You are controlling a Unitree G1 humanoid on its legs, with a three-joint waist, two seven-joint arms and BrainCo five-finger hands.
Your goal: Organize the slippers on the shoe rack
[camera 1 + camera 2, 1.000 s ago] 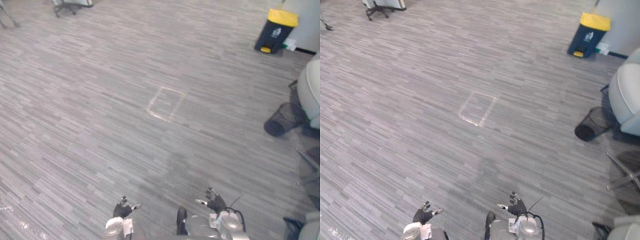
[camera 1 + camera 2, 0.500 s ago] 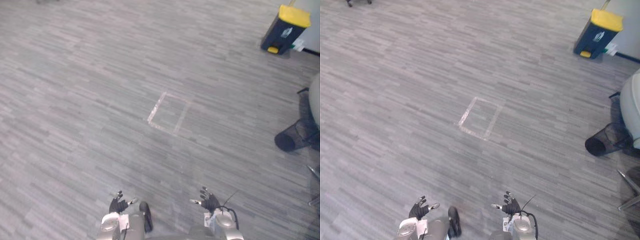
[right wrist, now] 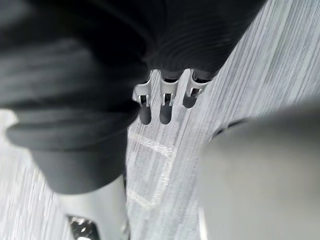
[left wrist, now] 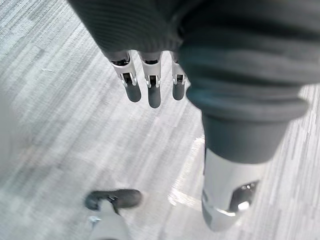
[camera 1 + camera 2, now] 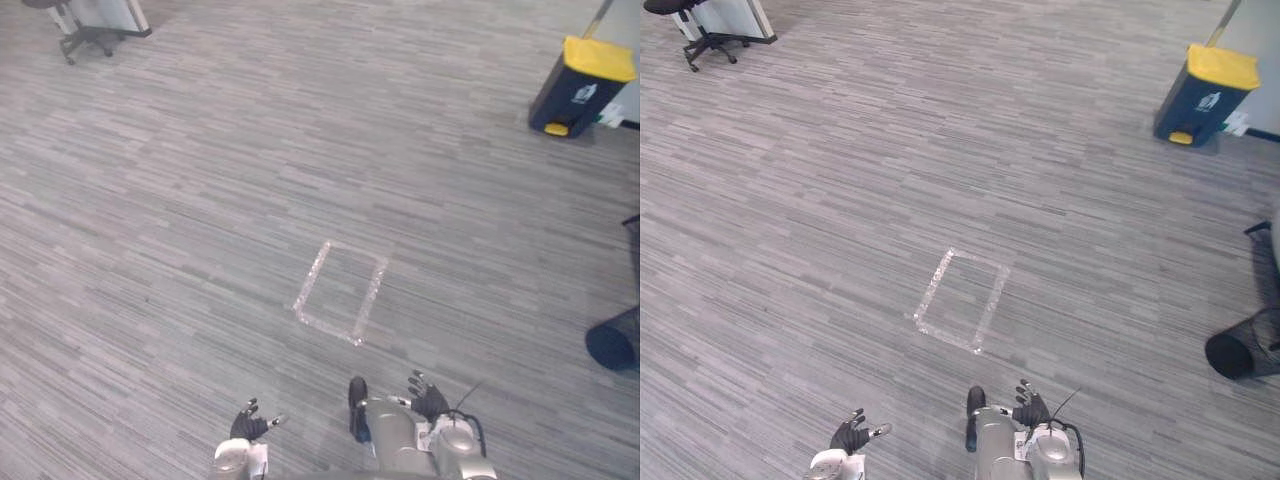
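A grey striped carpet floor (image 5: 200, 200) stretches out ahead of a robot's two hands. One rectangle outlined in pale tape (image 5: 312, 276) lies on the carpet a little ahead of the fingertips, roughly between the two hands. One dark blue bin with a yellow lid (image 5: 580, 88) stands far ahead of the fingers, off to the right of the right hand. One office chair on a wheeled base (image 5: 702, 40) stands far ahead of the fingers on the other side, off to the left of the left hand, beside a white panel (image 5: 105, 12). One black mesh wastebasket (image 5: 1240, 350) stands upright well to the right of the right hand's fingers, its round mouth facing up. There are two hands, both low in the eye views and apart from each other. The left hand (image 5: 247, 424) has its fingers (image 4: 149, 80) straight and slightly spread, thumb held out to the side; it holds nothing and touches nothing, with bare carpet past the fingertips. The right hand (image 5: 428, 398) is the same: fingers (image 3: 165, 100) extended and relaxed, empty, with the taped rectangle past their tips. Where the slippers and the shoe rack are cannot be told.
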